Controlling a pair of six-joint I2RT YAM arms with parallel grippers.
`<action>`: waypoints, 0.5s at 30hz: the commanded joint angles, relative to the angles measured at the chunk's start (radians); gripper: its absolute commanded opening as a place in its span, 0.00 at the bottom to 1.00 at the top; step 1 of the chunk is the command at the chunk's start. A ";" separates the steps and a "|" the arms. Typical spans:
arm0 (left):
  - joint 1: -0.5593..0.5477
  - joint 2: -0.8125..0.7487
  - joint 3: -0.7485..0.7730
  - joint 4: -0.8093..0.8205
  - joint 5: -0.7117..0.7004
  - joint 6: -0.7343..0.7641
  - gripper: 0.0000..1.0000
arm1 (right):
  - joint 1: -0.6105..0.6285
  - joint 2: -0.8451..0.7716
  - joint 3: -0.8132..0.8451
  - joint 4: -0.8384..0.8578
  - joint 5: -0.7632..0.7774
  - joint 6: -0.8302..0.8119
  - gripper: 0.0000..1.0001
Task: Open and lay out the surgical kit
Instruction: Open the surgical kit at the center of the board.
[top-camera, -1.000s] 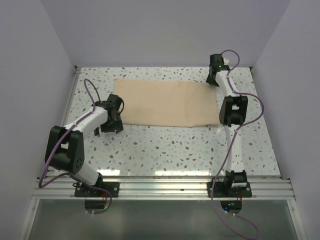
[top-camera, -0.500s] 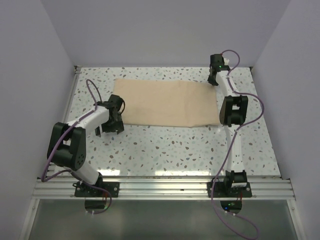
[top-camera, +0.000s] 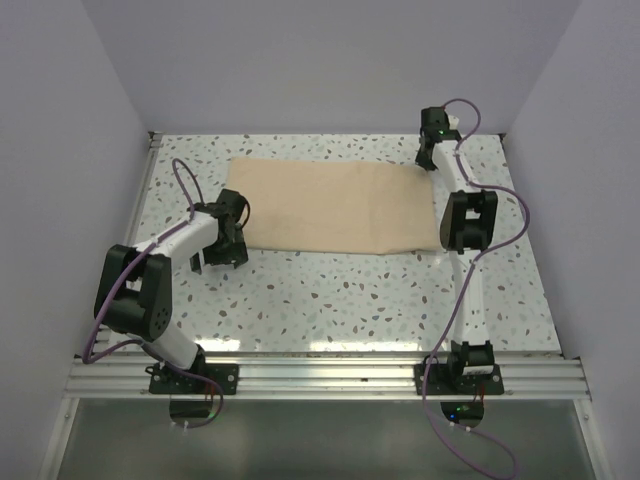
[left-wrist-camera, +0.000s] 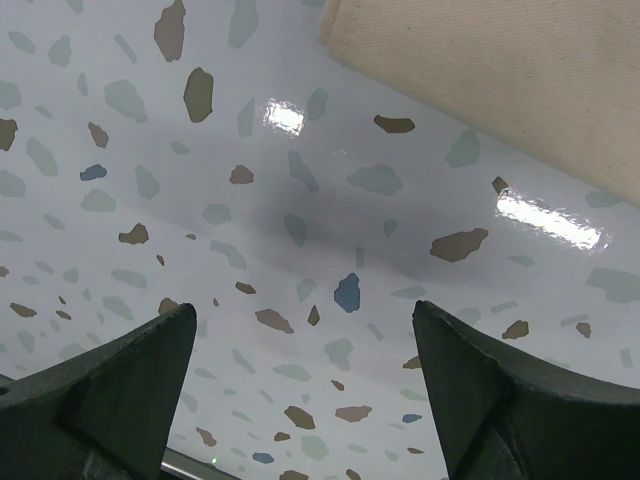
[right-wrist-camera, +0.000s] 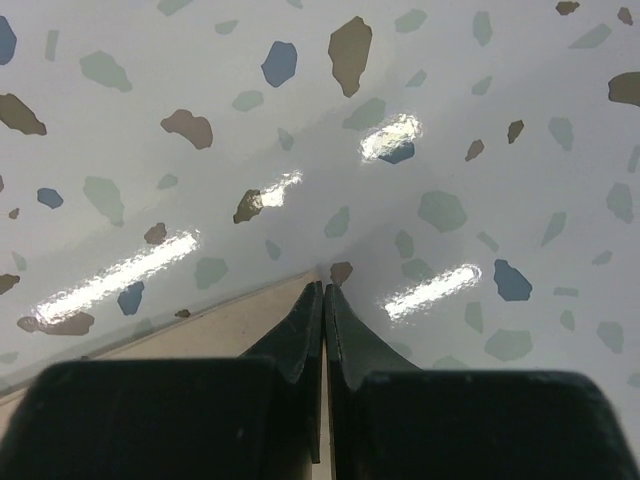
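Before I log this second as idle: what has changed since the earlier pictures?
The left arm edged its elbow slightly rightward, then stopped. The left gripper, open, kept its place by the cloth wrap's near left corner. The right gripper closed on the wrap's far right corner. Nothing was let go; the wrap lies unchanged.

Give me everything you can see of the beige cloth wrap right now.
The beige cloth wrap is a matte, woven-looking rectangle lying flat on the far half of the speckled table, long side left to right. Nothing else of the kit shows. The right gripper, fingers shut, sits at its far right corner; the open left gripper hangs beside its near left corner, not touching.
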 joint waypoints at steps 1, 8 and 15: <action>-0.001 -0.027 -0.002 0.025 0.000 0.012 0.93 | 0.011 -0.113 -0.006 0.009 -0.017 0.010 0.00; -0.003 -0.047 -0.012 0.025 0.004 0.007 0.93 | 0.034 -0.196 -0.044 0.000 0.000 -0.010 0.00; -0.004 -0.061 0.026 -0.002 -0.016 0.016 0.94 | 0.080 -0.281 -0.101 -0.014 -0.026 -0.012 0.00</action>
